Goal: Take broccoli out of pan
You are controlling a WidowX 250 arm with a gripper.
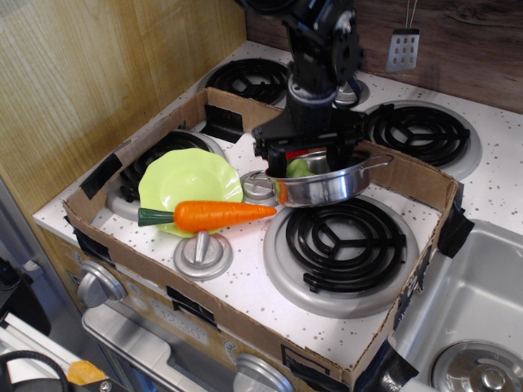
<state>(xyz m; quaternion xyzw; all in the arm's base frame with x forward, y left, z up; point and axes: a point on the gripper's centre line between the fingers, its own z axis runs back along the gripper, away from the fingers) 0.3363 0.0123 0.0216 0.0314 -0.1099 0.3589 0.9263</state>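
The broccoli (300, 168) is seen inside the pan (327, 184), at its left side. The gripper (304, 162) is lowered into the pan, fingers spread around the broccoli.

This is a play kitchen set up as a robot test bench. A white speckled toy stove (245, 286) fills the frame, with black coil burners (345, 237) across it, silver knobs (100, 282) along the lower-left front edge, and a sink (478, 306) at the lower right. A taped cardboard wall (204, 298) fences the middle. A small grater (401, 49) hangs on the dark wood backsplash, upper right.
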